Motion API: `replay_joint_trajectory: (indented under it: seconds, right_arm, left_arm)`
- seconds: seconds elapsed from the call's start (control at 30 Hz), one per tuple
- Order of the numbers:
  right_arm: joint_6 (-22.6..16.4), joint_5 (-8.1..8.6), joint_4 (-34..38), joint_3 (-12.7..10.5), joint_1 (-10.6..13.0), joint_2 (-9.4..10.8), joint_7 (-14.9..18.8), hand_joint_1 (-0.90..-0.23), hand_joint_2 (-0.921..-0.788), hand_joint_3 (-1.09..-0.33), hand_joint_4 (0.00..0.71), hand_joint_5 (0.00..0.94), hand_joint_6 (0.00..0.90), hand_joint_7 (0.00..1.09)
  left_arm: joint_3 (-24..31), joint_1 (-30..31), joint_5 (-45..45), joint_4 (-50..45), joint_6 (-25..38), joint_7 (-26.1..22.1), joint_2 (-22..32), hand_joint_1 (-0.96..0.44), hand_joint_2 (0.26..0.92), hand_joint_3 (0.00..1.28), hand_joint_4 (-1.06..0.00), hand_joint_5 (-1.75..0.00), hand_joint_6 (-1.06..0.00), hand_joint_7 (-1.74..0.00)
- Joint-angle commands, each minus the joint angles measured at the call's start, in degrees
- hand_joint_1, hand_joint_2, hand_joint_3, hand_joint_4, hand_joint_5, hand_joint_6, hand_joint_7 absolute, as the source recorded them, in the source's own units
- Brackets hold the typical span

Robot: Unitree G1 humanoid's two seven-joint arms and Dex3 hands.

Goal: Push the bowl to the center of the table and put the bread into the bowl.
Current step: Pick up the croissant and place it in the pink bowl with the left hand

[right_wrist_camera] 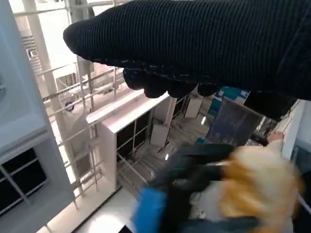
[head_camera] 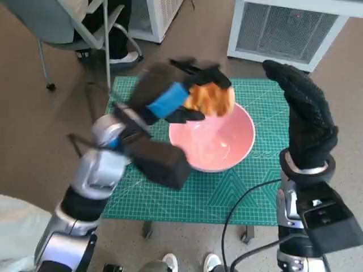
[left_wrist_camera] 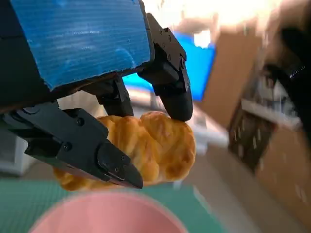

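Head view: left hand [head_camera: 178, 96] grips the bread [head_camera: 211, 98], held over the pink bowl [head_camera: 218, 148] at its 11 o'clock rim; the bowl sits near the middle of the green mat [head_camera: 249, 192], so the push looks done and the step in hand is dropping the bread in. Next move probably needs a small shift toward the bowl's middle, then release. Right hand [head_camera: 303, 116] hovers at the bowl's 3 o'clock, fingers spread, holding nothing, not in the path. A chair [head_camera: 68, 28] and a white unit [head_camera: 289, 28] stand beyond the table. Left wrist view: black fingers [left_wrist_camera: 170, 82] clamp the bread [left_wrist_camera: 146, 150] just above the bowl rim [left_wrist_camera: 107, 213]. Right wrist view: glove [right_wrist_camera: 194, 43] overhead, the bread [right_wrist_camera: 260, 184] blurred beyond.
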Motion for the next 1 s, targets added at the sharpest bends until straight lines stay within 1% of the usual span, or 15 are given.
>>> replay_joint_trajectory:
  seconds: [0.03,0.13,0.17,0.23,0.27,0.3,0.33,0.37,0.4,0.43,0.47,0.57,0.67,0.83,1.0]
  right_arm:
    - [1.1,-1.65,-0.7,-0.2,1.7,-0.4,-0.6,-0.471,-0.921,-0.578,0.431,0.012,0.060,0.75]
    - [1.3,-1.80,-1.3,-0.2,2.0,-0.4,-0.8,-0.469,-0.921,-0.578,0.431,0.012,0.062,0.75]
    - [1.4,-1.83,-1.7,-0.2,2.2,-0.4,-0.8,-0.469,-0.921,-0.578,0.431,0.012,0.062,0.75]
    - [1.7,-1.90,-2.1,-0.3,2.5,-0.4,-0.8,-0.470,-0.921,-0.577,0.430,0.011,0.063,0.75]
    - [1.8,-1.93,-2.3,-0.3,2.6,-0.4,-0.8,-0.470,-0.921,-0.577,0.430,0.011,0.063,0.75]
    - [1.9,-1.91,-2.5,-0.4,2.7,-0.4,-0.8,-0.471,-0.921,-0.577,0.429,0.010,0.063,0.75]
    - [2.0,-1.90,-2.6,-0.4,2.7,-0.4,-0.9,-0.473,-0.921,-0.576,0.428,0.010,0.064,0.75]
    - [2.1,-1.92,-2.7,-0.5,2.8,-0.5,-0.9,-0.474,-0.921,-0.575,0.428,0.010,0.064,0.75]
    - [2.1,-1.94,-2.7,-0.5,2.9,-0.5,-0.9,-0.475,-0.921,-0.575,0.428,0.010,0.064,0.75]
    - [2.2,-1.94,-2.8,-0.6,2.9,-0.5,-1.0,-0.476,-0.921,-0.574,0.428,0.009,0.065,0.75]
    - [2.2,-1.98,-2.8,-0.6,3.0,-0.5,-1.0,-0.474,-0.921,-0.573,0.428,0.009,0.066,0.74]
    - [2.2,-2.26,-3.0,-0.6,3.1,-0.4,-1.2,-0.473,-0.921,-0.573,0.427,0.008,0.067,0.74]
    - [2.3,-2.58,-3.3,-0.5,3.3,-0.2,-1.4,-0.473,-0.921,-0.573,0.427,0.008,0.068,0.74]
    - [2.1,-2.49,-3.3,-0.5,3.4,-0.1,-1.5,-0.474,-0.921,-0.572,0.427,0.008,0.070,0.74]
    - [1.9,-2.57,-3.2,-0.5,3.3,-0.1,-1.7,-0.475,-0.921,-0.571,0.428,0.008,0.071,0.73]
  left_arm:
    - [-2.5,-5.3,-0.8,13.5,-4.9,-1.7,-2.0,0.00,0.920,0.05,-0.76,-1.07,-0.60,-1.21]
    - [-3.2,-6.9,-1.6,18.6,-6.6,-3.7,-2.8,0.00,0.920,0.09,-0.71,-1.12,-0.55,-1.26]
    - [-3.5,-7.5,-2.4,20.5,-7.2,-5.8,-3.0,0.00,0.920,0.10,-0.70,-1.13,-0.54,-1.27]
    - [-4.0,-8.6,-3.6,23.8,-8.2,-9.4,-3.3,0.00,0.921,0.19,-0.59,-1.25,-0.45,-1.36]
    - [-4.2,-9.1,-3.9,25.1,-8.7,-10.9,-3.4,-0.07,0.921,0.22,-0.53,-1.14,-0.43,-1.40]
    - [-4.6,-9.8,-4.2,26.4,-9.1,-12.7,-3.5,-0.16,0.921,0.27,-0.49,-0.89,-0.40,-1.46]
    - [-4.8,-10.3,-4.4,27.5,-9.5,-13.9,-3.5,-0.12,0.917,0.24,-0.45,-0.63,-0.35,-1.14]
    - [-5.0,-10.9,-4.7,28.6,-9.9,-15.6,-3.6,-0.08,0.919,0.20,-0.44,-0.42,-0.37,-0.84]
    - [-5.1,-11.3,-4.9,29.4,-10.2,-16.7,-3.6,-0.09,0.919,0.19,-0.42,-0.34,-0.37,-0.71]
    - [-5.1,-11.6,-5.0,29.9,-10.2,-17.6,-3.6,-0.09,0.920,0.17,-0.38,-0.22,-0.37,-0.51]
    - [-5.1,-11.8,-5.1,30.3,-10.2,-18.3,-3.6,-0.11,0.920,0.15,-0.34,-0.14,-0.36,-0.38]
    - [-4.9,-11.1,-4.5,29.3,-10.5,-18.0,-3.0,-0.15,0.921,0.11,-0.26,-0.05,-0.34,-0.20]
    - [-4.6,-9.4,-3.5,26.5,-11.3,-16.1,-1.8,-0.19,0.921,0.08,-0.21,-0.01,-0.33,-0.12]
    - [-2.6,-6.1,-4.1,19.6,-12.8,-13.9,1.2,-0.22,0.921,0.05,-0.18,0.00,-0.32,-0.07]
    - [1.2,-2.8,-6.6,12.0,-14.7,-13.8,5.1,-0.24,0.921,0.04,-0.20,-0.01,-0.32,-0.06]
